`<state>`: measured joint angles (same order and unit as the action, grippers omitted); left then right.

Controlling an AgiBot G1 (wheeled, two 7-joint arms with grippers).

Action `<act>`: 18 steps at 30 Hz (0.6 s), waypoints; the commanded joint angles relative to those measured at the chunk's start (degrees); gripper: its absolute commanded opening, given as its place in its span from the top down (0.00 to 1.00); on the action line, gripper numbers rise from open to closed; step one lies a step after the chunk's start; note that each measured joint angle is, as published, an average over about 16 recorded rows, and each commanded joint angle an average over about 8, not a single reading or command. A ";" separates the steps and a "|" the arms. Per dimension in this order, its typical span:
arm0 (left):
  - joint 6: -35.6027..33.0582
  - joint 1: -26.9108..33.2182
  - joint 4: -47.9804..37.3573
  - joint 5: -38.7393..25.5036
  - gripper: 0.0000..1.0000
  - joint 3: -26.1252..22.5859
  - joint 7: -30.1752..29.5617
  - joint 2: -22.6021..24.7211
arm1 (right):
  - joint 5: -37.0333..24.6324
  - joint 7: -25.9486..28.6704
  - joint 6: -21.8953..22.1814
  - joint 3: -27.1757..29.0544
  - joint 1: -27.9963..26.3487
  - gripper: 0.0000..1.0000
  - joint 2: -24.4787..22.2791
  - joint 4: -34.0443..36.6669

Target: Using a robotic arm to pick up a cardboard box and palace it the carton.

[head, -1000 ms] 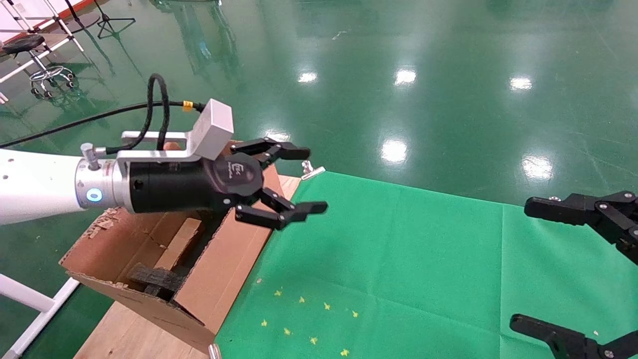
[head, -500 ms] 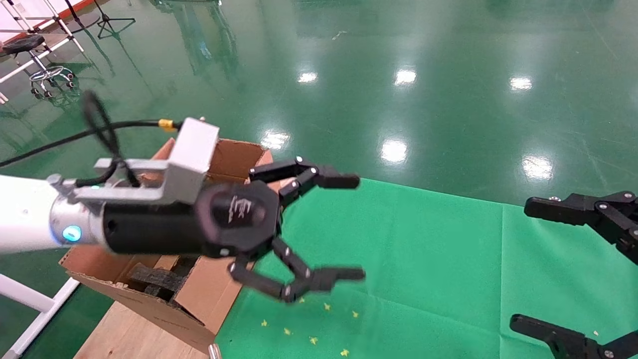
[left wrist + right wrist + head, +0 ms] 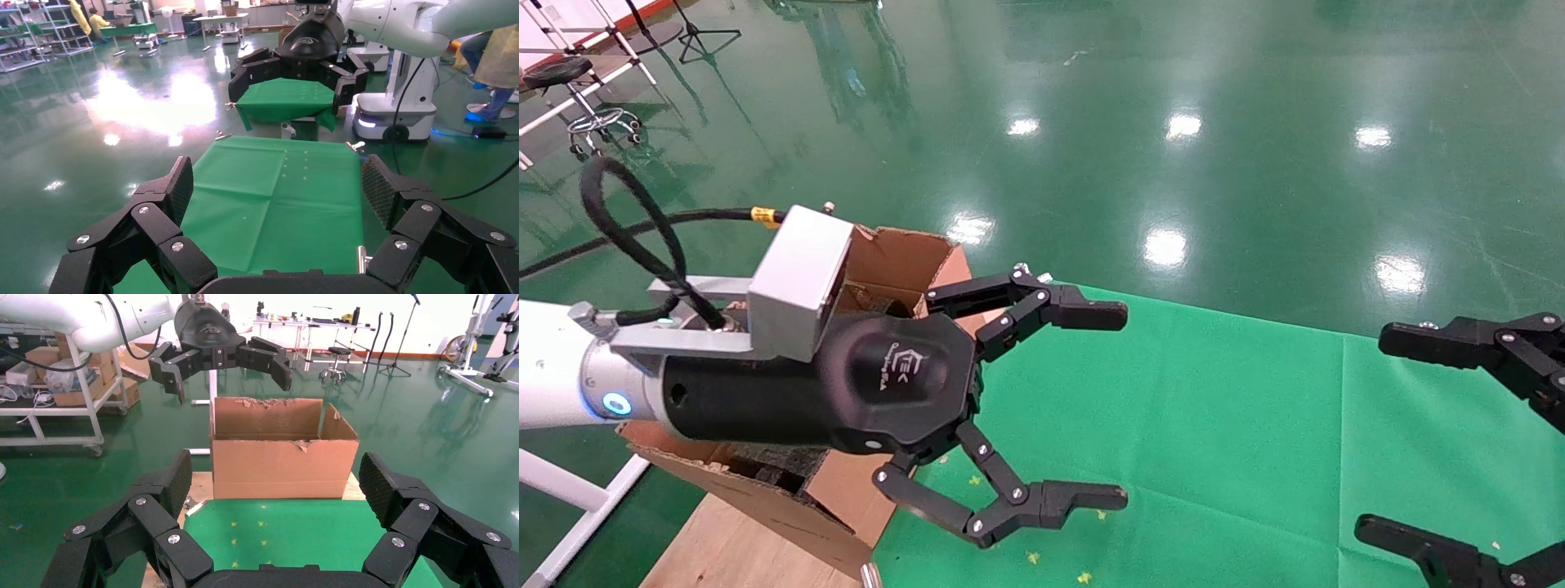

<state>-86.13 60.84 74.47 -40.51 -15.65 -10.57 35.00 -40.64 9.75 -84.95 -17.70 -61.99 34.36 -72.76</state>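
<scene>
My left gripper (image 3: 1124, 404), on the white arm with the silver camera block (image 3: 797, 282), hangs open and empty over the left edge of the green cloth (image 3: 1214, 408), just beside the carton (image 3: 895, 253). The carton stands at the left with torn flaps and black foam (image 3: 764, 469) inside. The small cardboard box is hidden. In the left wrist view the open gripper (image 3: 278, 190) looks along bare cloth (image 3: 275, 220). The right wrist view shows the carton (image 3: 281, 456) with the left gripper (image 3: 220, 355) above it. My right gripper (image 3: 1373, 433) is open and parked at the right edge.
A wooden board (image 3: 731, 547) lies under the carton. Small yellow marks (image 3: 1034, 558) dot the cloth's near left part. A white rail (image 3: 568, 490) runs at the lower left. A stool (image 3: 568, 77) and stands are on the green floor, far back left.
My left gripper has swung from above the carton out and nearer, to beside it over the cloth, staying open. The small brown box seen inside the carton a second ago is now hidden by the arm.
</scene>
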 commanded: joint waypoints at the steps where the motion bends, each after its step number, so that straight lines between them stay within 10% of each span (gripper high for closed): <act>1: 0.08 0.13 -0.18 -0.25 0.00 -0.06 -0.02 0.00 | 0.00 0.00 0.00 0.00 0.00 0.00 0.00 0.00; 18: 0.37 0.58 -0.78 -1.12 0.00 -0.29 -0.13 0.00 | 0.00 0.00 -0.01 0.00 0.00 0.00 0.00 0.00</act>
<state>-85.76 61.41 73.71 -41.61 -15.94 -10.70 35.01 -40.63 9.75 -84.96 -17.70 -61.99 34.36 -72.76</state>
